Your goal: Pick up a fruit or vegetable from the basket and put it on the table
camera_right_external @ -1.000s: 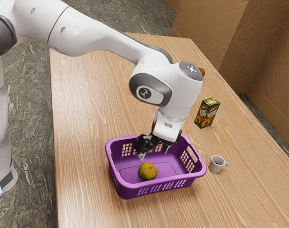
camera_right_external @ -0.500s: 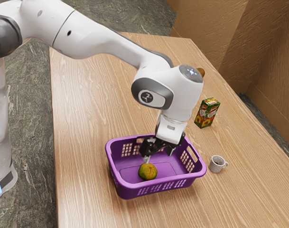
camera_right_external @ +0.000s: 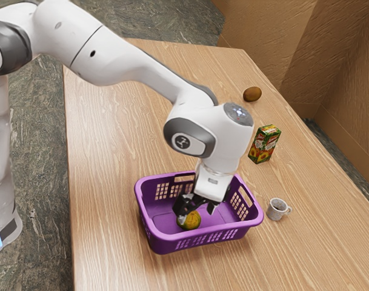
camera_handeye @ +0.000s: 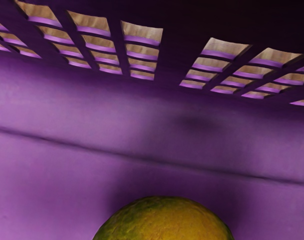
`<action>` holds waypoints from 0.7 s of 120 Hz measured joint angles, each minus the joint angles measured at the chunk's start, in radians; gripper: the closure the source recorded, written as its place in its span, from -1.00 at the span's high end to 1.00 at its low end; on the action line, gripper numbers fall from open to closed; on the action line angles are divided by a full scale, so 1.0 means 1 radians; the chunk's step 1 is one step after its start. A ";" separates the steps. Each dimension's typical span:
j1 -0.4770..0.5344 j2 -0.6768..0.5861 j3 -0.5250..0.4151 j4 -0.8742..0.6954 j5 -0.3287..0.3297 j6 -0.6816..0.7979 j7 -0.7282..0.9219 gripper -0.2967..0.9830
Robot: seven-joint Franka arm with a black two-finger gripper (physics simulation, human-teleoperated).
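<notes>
The arm (camera_right_external: 126, 57) reaches in from the exterior view's upper left, bends at its wrist above the basket (camera_right_external: 165, 244) and points its hand steeply down inside the basket's walls. The gripper (camera_right_external: 197, 215) is released, its 2 fingers apart at the fruit (camera_right_external: 192, 220), which sits within the basket, just under the hand. The mug (camera_right_external: 277, 210) stands just beside the basket, at the exterior view's right

**Citrus fruit (camera_right_external: 189, 222) inside basket (camera_right_external: 163, 243), mug (camera_right_external: 277, 209) beside it**

On the tabletop (camera_right_external: 105, 151): just beside the basket, toward the exterior view's right, the mug; behind the mug and well apart from it, the juice carton (camera_right_external: 265, 144); behind the juice carton, near the tabletop's edge on that same side, the kiwi (camera_right_external: 252, 94).
</notes>
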 joint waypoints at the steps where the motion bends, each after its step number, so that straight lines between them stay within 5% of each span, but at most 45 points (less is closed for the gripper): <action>1: -0.001 0.000 0.000 -0.001 0.000 0.001 0.000 0.54; 48: 0.006 0.004 0.001 -0.035 0.000 0.045 -0.024 0.52; 84: 0.004 0.003 0.001 -0.047 0.020 0.087 -0.087 -0.11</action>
